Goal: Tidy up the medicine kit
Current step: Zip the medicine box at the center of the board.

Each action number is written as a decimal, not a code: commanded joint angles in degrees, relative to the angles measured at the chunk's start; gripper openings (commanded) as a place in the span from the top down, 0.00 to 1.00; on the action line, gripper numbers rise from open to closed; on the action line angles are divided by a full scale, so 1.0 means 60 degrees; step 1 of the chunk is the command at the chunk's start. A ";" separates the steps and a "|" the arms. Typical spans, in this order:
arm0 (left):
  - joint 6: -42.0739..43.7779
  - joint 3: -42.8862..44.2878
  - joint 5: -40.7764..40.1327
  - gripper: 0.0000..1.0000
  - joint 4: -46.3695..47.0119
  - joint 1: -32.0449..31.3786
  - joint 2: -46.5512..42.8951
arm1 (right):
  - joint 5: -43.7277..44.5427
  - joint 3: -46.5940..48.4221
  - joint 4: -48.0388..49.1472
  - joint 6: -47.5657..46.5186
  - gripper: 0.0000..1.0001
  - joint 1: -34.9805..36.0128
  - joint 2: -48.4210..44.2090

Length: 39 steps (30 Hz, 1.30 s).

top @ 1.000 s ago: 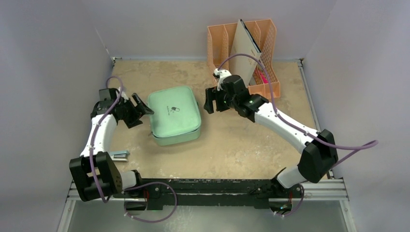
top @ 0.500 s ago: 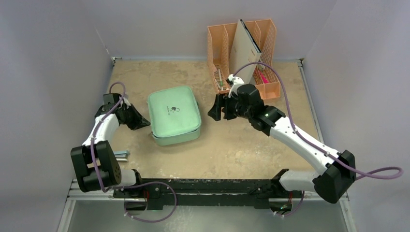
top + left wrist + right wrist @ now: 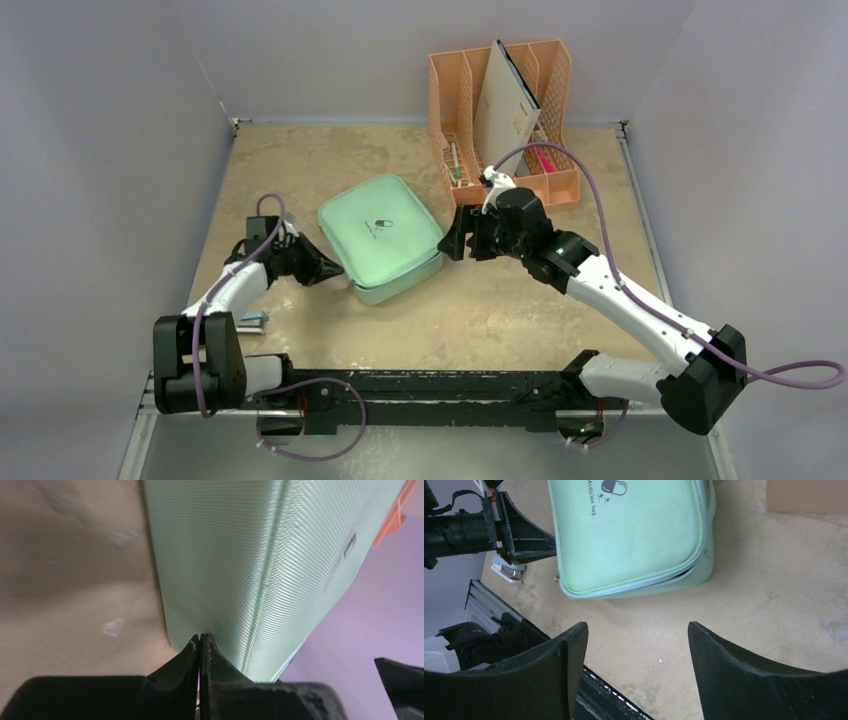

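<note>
The mint-green medicine kit (image 3: 382, 238) lies shut on the tan table, turned at an angle, its pill logo facing up. In the left wrist view its woven side (image 3: 240, 555) crosses the middle of the frame. My left gripper (image 3: 335, 270) is shut with nothing visible between its fingers, and its tips (image 3: 200, 637) press against the kit's near-left corner. My right gripper (image 3: 448, 238) hovers open just right of the kit. The right wrist view shows the kit (image 3: 629, 535) beyond my open right gripper (image 3: 637, 627), with the left gripper (image 3: 551, 547) at the kit's left edge.
A peach-orange file organizer (image 3: 505, 110) stands at the back right with a grey folder (image 3: 505, 95) and small items in it. A small silver-blue object (image 3: 250, 320) lies near the left arm's base. Walls close in on both sides.
The left gripper shut and moved right against the kit. The kit slid right and turned. The right arm shifted right and nearer, staying open.
</note>
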 commanded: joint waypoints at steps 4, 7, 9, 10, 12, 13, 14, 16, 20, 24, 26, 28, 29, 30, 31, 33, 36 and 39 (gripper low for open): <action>-0.2167 -0.0533 0.0343 1.00 0.1877 -0.1714 -0.0772 | 0.1145 -0.0239 -0.0152 0.0967 0.27 0.1029 -0.0377; -0.2211 -0.0382 0.0257 1.00 0.1839 -0.1971 -0.0927 | 0.1838 -0.0278 -0.0002 0.1418 0.29 0.1780 -0.0128; -0.2040 -0.0272 0.0042 1.00 0.1624 -0.1988 -0.1144 | 0.2201 -0.0351 0.0232 0.1910 0.32 0.2224 0.0070; -0.1888 -0.0184 -0.0116 0.98 0.1447 -0.1988 -0.1289 | 0.2367 -0.0409 0.0411 0.2134 0.34 0.2454 0.0161; -0.1501 0.0034 -0.0613 0.91 0.0956 -0.1988 -0.1632 | 0.2796 -0.0506 0.0854 0.2527 0.37 0.3000 0.0420; -0.1312 0.0149 -0.0861 0.87 0.0724 -0.1988 -0.1825 | 0.2961 -0.0542 0.1053 0.2663 0.37 0.3232 0.0558; -0.1171 0.0237 -0.1115 0.83 0.0527 -0.1988 -0.2028 | 0.3163 -0.0573 0.1231 0.2768 0.39 0.3446 0.0715; -0.0882 0.0452 -0.1599 0.70 0.0202 -0.1988 -0.2370 | 0.3485 -0.0585 0.1480 0.2998 0.44 0.3724 0.1017; -0.0296 0.1090 -0.1977 0.49 -0.0051 -0.1979 -0.2446 | 0.3729 -0.0658 0.2179 0.3404 0.57 0.4157 0.1624; 0.0540 0.1994 -0.1426 0.46 -0.0389 -0.1976 -0.1567 | 0.4161 -0.0401 0.2486 0.3777 0.63 0.4577 0.2396; 0.0864 0.2327 -0.1211 0.46 -0.0589 -0.1985 -0.1094 | 0.4540 -0.0259 0.2510 0.4015 0.63 0.4739 0.2730; 0.1099 0.2518 -0.1017 0.46 -0.0732 -0.1982 -0.0703 | 0.4811 -0.0154 0.2496 0.4394 0.59 0.4848 0.3061; 0.1203 0.2580 -0.0931 0.46 -0.0811 -0.1974 -0.0562 | 0.4886 -0.0109 0.2479 0.4547 0.57 0.4869 0.3228; 0.1289 0.2617 -0.0853 0.46 -0.0877 -0.1975 -0.0416 | 0.4918 -0.0076 0.2507 0.4789 0.56 0.4879 0.3376; 0.1355 0.2627 -0.0801 0.46 -0.0902 -0.1977 -0.0294 | 0.4936 -0.0056 0.2517 0.4955 0.55 0.4906 0.3517; 0.1421 0.2608 -0.0712 0.46 -0.0915 -0.1973 -0.0148 | 0.5002 -0.0036 0.2943 0.5094 0.55 0.4966 0.3746; 0.1424 0.2511 -0.0653 0.47 -0.0833 -0.1973 -0.0052 | 0.5077 0.0101 0.3314 0.4992 0.55 0.5044 0.4052; 0.1444 0.2419 -0.0694 0.47 -0.0743 -0.1973 0.0035 | 0.5193 0.0403 0.3195 0.4993 0.53 0.5119 0.4333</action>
